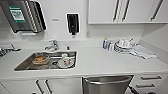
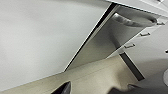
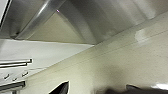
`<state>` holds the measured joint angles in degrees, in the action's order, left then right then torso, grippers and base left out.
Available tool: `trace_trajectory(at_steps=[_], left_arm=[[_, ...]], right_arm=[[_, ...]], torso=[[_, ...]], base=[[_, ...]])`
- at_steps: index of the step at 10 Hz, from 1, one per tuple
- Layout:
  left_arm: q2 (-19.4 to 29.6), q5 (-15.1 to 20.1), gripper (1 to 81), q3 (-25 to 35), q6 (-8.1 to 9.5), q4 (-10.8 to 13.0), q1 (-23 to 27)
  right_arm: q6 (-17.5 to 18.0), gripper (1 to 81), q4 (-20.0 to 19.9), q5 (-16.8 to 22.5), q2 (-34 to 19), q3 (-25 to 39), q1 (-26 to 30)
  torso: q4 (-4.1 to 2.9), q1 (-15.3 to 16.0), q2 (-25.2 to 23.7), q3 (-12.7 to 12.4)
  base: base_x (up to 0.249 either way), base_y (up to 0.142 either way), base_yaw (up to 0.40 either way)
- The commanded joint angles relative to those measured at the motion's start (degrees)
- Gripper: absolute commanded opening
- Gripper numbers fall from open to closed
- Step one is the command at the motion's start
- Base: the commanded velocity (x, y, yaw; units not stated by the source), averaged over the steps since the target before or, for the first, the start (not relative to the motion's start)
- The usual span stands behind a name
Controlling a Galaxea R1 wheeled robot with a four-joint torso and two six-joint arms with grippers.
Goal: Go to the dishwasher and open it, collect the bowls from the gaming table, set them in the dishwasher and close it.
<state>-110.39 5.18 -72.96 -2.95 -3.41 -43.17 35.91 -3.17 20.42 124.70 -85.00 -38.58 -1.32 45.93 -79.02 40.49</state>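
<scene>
Two arms hang low in front of us, and we cannot tell from either wrist camera whether their fingers are spread or closed; a dark tip at the edge of each picture is all we make out.

We face a white counter with a steel sink set into it. The sink holds dishes — an orange-brown bowl-like piece and some pale crockery. A faucet stands behind the basin. On the wall above sit a paper-towel dispenser and a dark soap dispenser. Toward the right of the counter we see a small bottle beside a stack of plates, with a cloth lying next to them.

Below the counter, right of the sink, is the dishwasher: brushed steel front, its top flush with the cabinet line, so the door is shut. Its bar handle runs along the top. Drawers with horizontal handles lie to its right, white cabinet doors to its left.

From the left wrist we see the dishwasher's steel front in line with the white cabinet face. From the right wrist its handle appears close, above pale floor.
</scene>
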Motion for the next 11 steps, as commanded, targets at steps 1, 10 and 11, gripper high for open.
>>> trace_trajectory(at_steps=[1, 10, 11], left_arm=[[-2.1, 1.4, 81.1, -0.1, 0.23, -0.3, 6.6], [-1.9, 2.2, 81.1, 2.3, -0.04, 0.1, 4.4], [-2.7, 2.1, 81.1, 1.2, -0.21, 0.1, 3.3]], right_arm=[[0.5, 81.1, -1.5, 2.1, -1.4, 0.3, 6.9], [6.5, 81.1, -4.5, 8.6, 3.7, -5.1, 16.4], [7.1, 81.1, -4.5, 11.3, 3.5, -5.2, 18.0]], torso=[[0.00, 3.6, -5.6, 0.0], [0.00, 10.6, -17.0, 0.0], [0.00, 10.9, -17.4, 0.0]], base=[[0.000, 0.000, 0.000], [0.000, 0.000, 0.000], [0.000, 0.000, 0.000]])
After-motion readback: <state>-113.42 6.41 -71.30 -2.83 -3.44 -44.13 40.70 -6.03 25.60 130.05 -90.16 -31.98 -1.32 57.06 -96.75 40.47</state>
